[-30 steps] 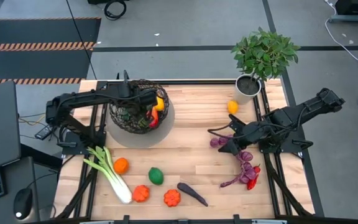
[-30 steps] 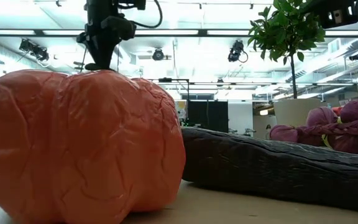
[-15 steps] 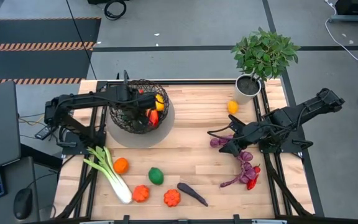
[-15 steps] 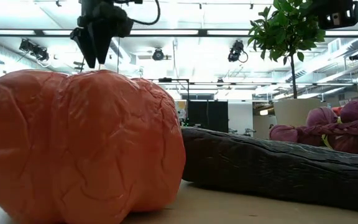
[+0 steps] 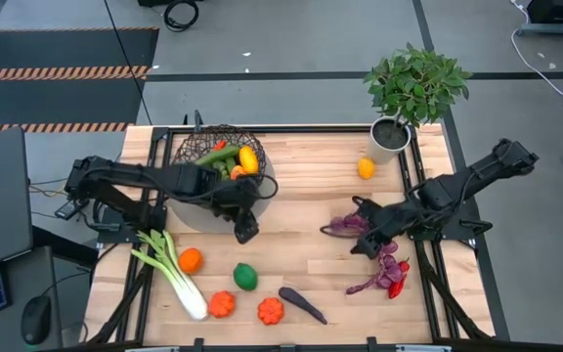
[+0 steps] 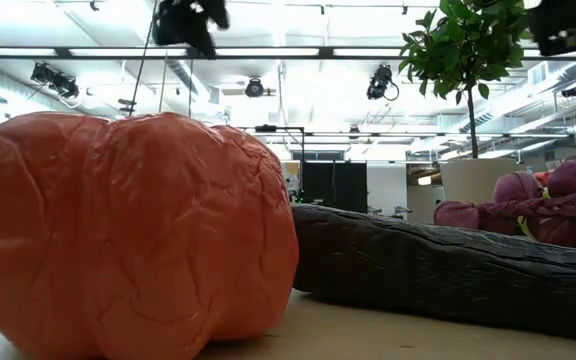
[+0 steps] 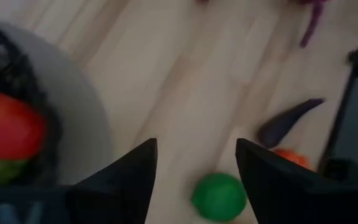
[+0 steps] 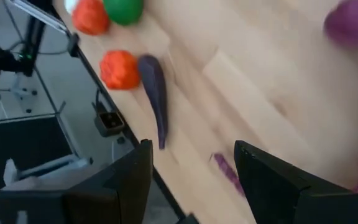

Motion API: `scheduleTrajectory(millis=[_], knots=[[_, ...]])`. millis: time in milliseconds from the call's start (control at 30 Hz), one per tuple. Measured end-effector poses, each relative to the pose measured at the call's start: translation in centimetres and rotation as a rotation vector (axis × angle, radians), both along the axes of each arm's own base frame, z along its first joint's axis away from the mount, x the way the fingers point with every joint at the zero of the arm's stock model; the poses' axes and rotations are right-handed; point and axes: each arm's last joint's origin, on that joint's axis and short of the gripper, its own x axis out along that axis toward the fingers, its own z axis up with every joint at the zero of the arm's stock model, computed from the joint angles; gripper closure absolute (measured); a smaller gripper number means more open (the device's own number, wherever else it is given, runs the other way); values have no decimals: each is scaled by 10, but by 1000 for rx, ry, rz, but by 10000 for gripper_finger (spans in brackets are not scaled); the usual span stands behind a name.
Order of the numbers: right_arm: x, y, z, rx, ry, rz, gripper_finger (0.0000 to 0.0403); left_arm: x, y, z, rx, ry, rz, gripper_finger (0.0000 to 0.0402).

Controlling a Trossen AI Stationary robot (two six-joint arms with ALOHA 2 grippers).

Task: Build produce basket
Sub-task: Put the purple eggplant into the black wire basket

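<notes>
Bright overhead ceiling strip lights (image 6: 268, 52) are glaring above the orange pumpkin (image 6: 128, 235), which is filling the low view. Both wrist views are blurring; the wire basket (image 5: 218, 161) is casting a soft shadow.

One basket (image 5: 209, 154) is sitting on the bench (image 5: 301, 186), with at least four pieces showing inside it, though the mesh is hiding any exact number. Out on the wood, one leek (image 5: 172, 274) is lying beside one orange (image 5: 191, 260). One green lime (image 5: 246, 277) and two small orange pumpkins (image 5: 222, 304) (image 5: 270, 311) are resting nearby, plus one dark aubergine (image 5: 302, 304). One lemon (image 5: 366, 168) is sitting alone. One potted plant (image 5: 411, 93) is standing at the corner. Two arms are reaching in, one claw (image 5: 246, 229) (image 5: 363, 242) each.
</notes>
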Motion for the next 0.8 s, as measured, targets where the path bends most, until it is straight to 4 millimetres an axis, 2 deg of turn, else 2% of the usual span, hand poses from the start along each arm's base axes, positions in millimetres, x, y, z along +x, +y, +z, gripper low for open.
scheduleTrajectory(millis=[467,633,800], knots=[[13,54,-36,160,241,-104,187,6,-26,7,-23,-128,-72,204],[6,71,-42,273,383,-168,187,5,-39,9,-33,-154,-111,207],[-3,81,-42,315,412,-264,187,5,-54,13,-51,-211,-156,209]])
